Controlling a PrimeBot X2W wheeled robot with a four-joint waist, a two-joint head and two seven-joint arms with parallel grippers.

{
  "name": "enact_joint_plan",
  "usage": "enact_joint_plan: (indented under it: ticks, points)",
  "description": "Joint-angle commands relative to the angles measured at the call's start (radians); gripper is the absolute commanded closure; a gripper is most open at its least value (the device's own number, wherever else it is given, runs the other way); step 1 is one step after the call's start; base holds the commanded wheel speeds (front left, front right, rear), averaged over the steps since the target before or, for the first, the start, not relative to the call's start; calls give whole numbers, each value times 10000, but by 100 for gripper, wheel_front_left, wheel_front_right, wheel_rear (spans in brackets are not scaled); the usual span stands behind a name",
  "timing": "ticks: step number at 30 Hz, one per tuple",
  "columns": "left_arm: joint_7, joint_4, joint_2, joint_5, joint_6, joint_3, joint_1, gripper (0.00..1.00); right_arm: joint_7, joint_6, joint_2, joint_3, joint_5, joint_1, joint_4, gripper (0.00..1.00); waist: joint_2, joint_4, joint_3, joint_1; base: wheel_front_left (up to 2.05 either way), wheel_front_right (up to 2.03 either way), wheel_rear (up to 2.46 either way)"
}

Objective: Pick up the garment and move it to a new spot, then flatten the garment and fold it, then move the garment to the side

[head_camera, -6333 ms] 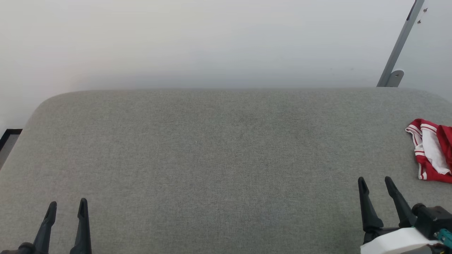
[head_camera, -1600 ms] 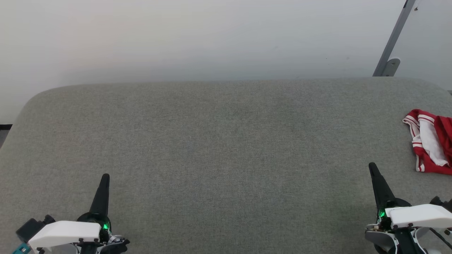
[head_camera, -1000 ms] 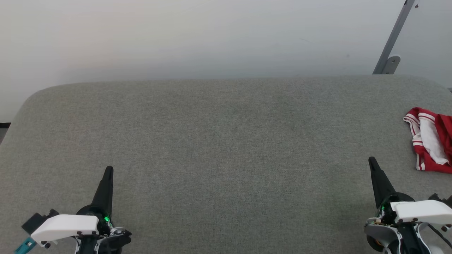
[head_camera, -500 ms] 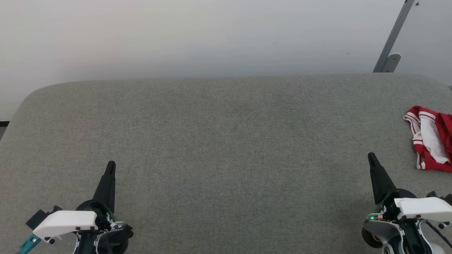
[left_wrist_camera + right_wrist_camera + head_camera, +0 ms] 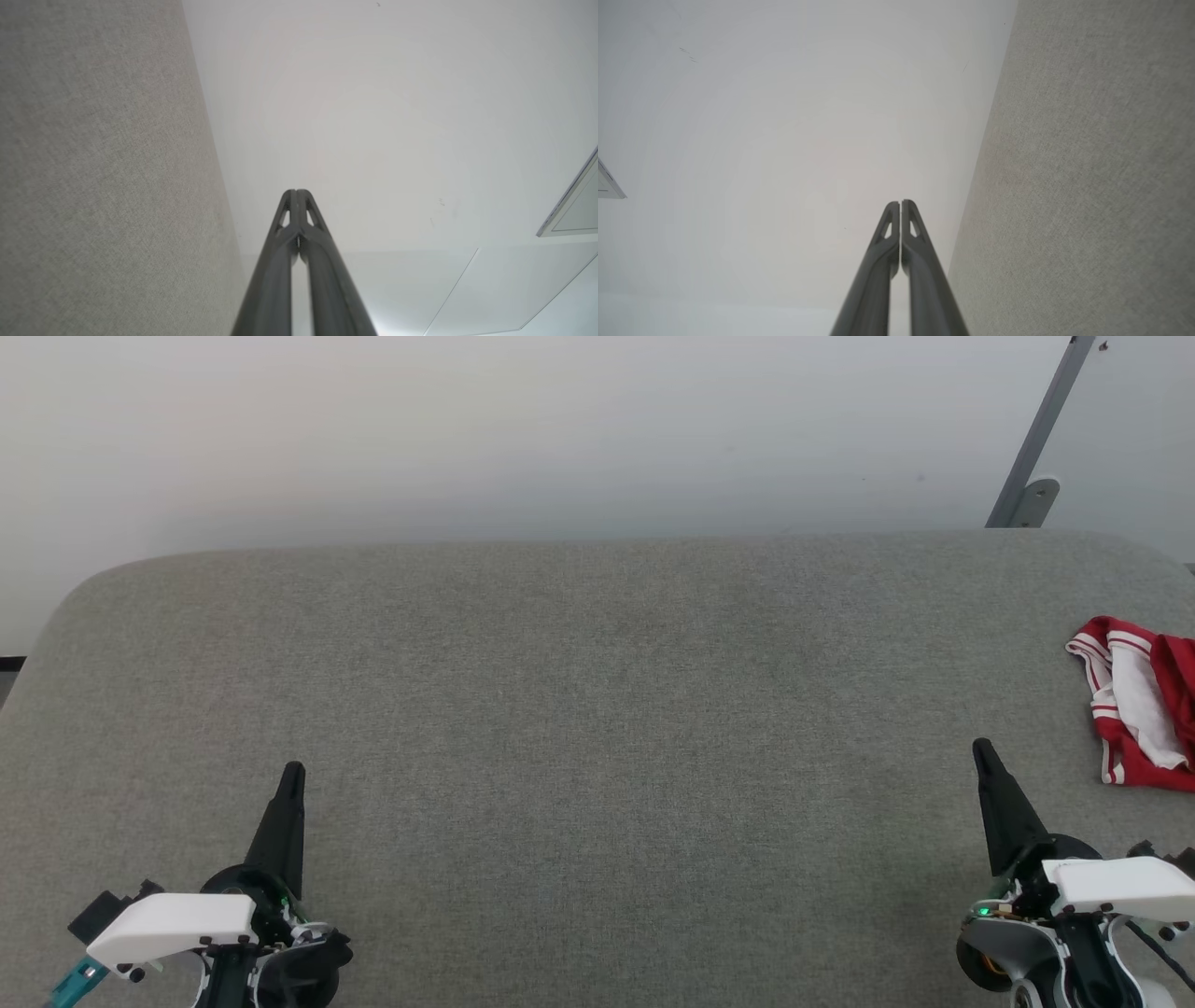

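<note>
Now the garment lies crumpled, apart, rightward beyond the right hand

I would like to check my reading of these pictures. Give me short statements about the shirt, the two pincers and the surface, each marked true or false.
1. The crumpled red-and-white shirt lies near the right edge of the grey fabric surface. True.
2. The right pincer grips the shirt. False: it is shut on nothing, apart from the shirt.
3. The left pincer is shut. True.
4. The shirt is spread flat. False: it is bunched up.
</note>
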Motion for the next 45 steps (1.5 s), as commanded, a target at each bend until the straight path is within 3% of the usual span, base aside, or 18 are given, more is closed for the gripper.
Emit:
enact_joint_plan:
  ticks: [1,45]
  points:
    - [46,3,-6,-7,-28,23,-119,100,26,-3,18,-5,37,-48,19,100,-1,0,0,0,0,0,0]
    - [51,2,-15,16,-28,39,-121,100,23,-3,17,2,40,-48,19,100,-1,0,0,0,0,0,0]
